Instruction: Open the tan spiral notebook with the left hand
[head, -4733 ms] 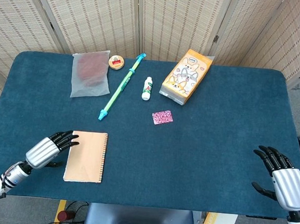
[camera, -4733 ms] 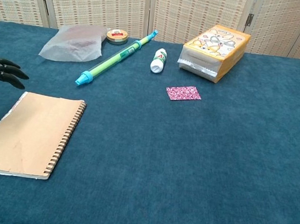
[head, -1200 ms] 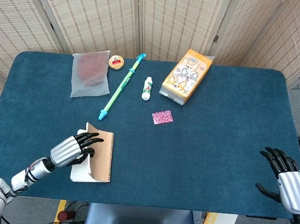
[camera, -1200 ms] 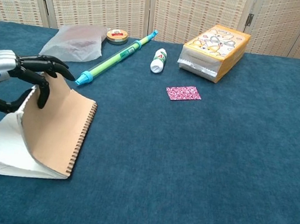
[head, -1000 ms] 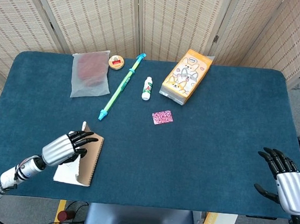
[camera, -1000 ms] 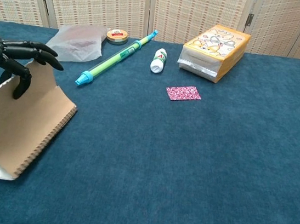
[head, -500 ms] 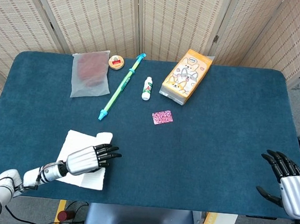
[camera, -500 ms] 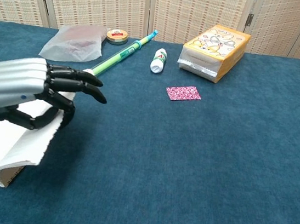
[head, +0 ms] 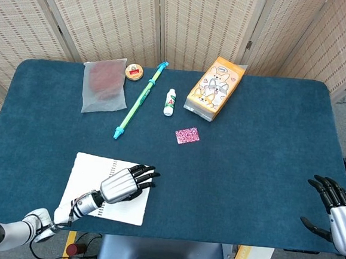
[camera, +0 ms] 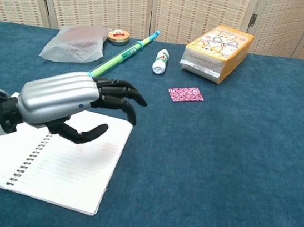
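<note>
The spiral notebook (head: 94, 182) (camera: 60, 168) lies open flat at the table's near left, white lined pages up, its tan cover out of sight. My left hand (head: 125, 184) (camera: 71, 106) hovers over its right-hand page, palm down, fingers spread and slightly curled, holding nothing. My right hand (head: 339, 214) hovers at the table's near right corner with its fingers apart and empty; it does not show in the chest view.
At the back lie a clear plastic bag (head: 103, 85), a small round tin (head: 134, 72), a long green and blue tube (head: 140, 99), a small white bottle (head: 170, 101) and an orange snack bag (head: 215, 88). A pink patterned card (head: 187, 135) lies mid-table.
The notebook's cover has swung fully over and the pages now lie flat. My left hand has moved right across them. The right hand has barely moved.
</note>
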### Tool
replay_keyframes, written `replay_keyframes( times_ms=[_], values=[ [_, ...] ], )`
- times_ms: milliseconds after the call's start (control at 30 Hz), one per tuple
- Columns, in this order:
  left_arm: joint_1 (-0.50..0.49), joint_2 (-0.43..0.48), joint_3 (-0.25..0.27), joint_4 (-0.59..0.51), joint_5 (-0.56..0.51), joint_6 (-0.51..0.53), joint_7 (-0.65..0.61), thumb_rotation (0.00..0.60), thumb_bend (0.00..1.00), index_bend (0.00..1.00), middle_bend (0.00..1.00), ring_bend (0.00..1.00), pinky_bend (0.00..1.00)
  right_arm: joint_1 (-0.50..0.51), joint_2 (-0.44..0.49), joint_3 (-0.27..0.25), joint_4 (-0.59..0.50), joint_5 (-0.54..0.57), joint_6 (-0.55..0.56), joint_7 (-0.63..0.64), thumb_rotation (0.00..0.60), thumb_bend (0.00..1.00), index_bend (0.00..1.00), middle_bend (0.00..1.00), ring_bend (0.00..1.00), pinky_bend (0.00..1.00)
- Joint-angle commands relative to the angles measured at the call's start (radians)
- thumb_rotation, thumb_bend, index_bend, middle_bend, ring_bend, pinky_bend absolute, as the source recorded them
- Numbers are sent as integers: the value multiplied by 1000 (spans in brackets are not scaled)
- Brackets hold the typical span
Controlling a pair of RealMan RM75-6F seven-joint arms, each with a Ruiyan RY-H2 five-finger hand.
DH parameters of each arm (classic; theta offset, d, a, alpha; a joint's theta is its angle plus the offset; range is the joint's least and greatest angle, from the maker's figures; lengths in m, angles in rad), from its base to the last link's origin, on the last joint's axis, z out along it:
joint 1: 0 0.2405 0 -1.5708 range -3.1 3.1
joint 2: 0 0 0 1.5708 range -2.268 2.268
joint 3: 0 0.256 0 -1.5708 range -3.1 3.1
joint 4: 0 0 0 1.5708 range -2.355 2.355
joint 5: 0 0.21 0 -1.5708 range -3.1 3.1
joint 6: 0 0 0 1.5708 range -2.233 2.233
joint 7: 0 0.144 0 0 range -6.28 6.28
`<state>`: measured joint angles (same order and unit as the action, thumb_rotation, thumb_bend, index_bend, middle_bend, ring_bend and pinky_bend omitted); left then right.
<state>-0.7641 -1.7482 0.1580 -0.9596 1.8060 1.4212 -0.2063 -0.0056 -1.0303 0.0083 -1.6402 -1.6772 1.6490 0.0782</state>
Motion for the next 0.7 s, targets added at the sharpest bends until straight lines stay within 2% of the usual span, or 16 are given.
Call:
replay_keyframes(
  times_ms=[33, 267, 533, 700],
  values=[
    [10, 43, -61, -108, -73, -48, 31, 600, 391, 130, 125, 123, 278, 4, -1, 1, 5, -1, -4, 6, 600, 121, 167, 172, 127, 217],
    [76, 151, -116, -215, -184, -53, 49, 600, 382, 135, 123, 122, 278, 21, 9, 7, 15, 3, -30, 22, 600, 120, 166, 172, 127, 217],
    [221, 318, -133, -316, -346, -48, 101, 600, 382, 178, 123, 122, 281, 58, 24, 18, 17, 16, -85, 24, 600, 121, 167, 172, 127, 217],
    [318, 388, -145, -361, -413, 7, 131, 600, 382, 201, 123, 122, 282, 78, 22, 23, 23, 28, -117, 26, 600, 121, 167, 172, 127, 217]
  ],
)
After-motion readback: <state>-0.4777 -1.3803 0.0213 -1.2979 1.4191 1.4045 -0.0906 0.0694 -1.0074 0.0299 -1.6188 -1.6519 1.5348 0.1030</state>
